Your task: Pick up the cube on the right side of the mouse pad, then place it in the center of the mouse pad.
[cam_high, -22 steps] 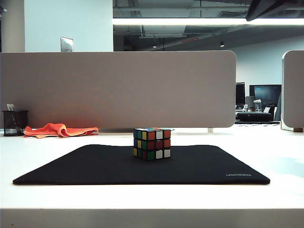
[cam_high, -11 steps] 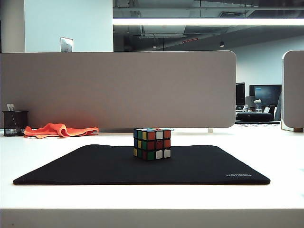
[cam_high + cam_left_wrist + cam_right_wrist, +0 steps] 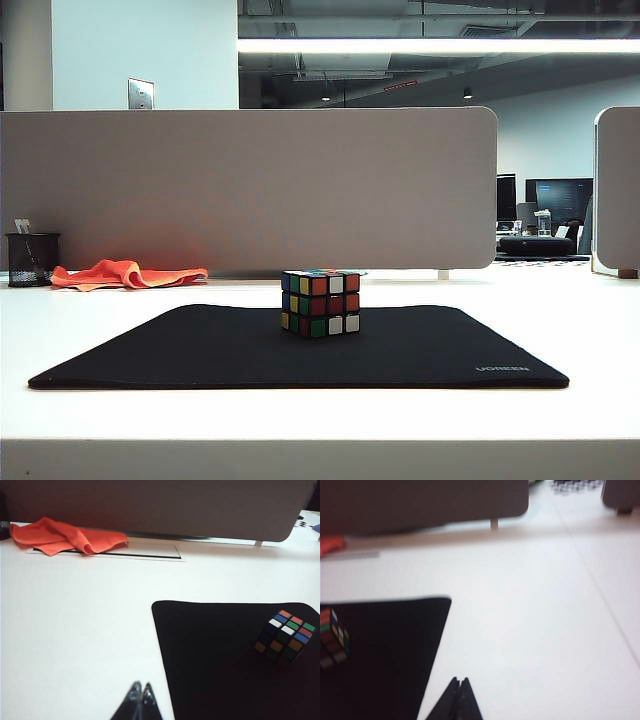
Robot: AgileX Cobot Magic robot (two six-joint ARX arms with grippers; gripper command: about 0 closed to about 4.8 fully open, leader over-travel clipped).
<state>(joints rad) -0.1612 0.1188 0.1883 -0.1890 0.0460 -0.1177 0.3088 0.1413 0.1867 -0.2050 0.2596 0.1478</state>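
The cube (image 3: 320, 302) sits on the mouse pad (image 3: 200, 350), near its middle and toward the far edge, on our white desk (image 3: 100, 320). From the left we see a black mesh pen cup (image 3: 31, 259), an orange cloth (image 3: 125, 273), then the grey divider panel (image 3: 250, 190) with a dim office behind. Our left gripper (image 3: 141, 694) hangs above bare desk beside the pad, fingers together; the right gripper (image 3: 460, 686), in a blurry view, seems likewise pressed together.

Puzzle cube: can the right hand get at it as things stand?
Probably yes. The puzzle cube sits alone on the mouse pad, nothing between it and the right hand, which is shut and must open first.
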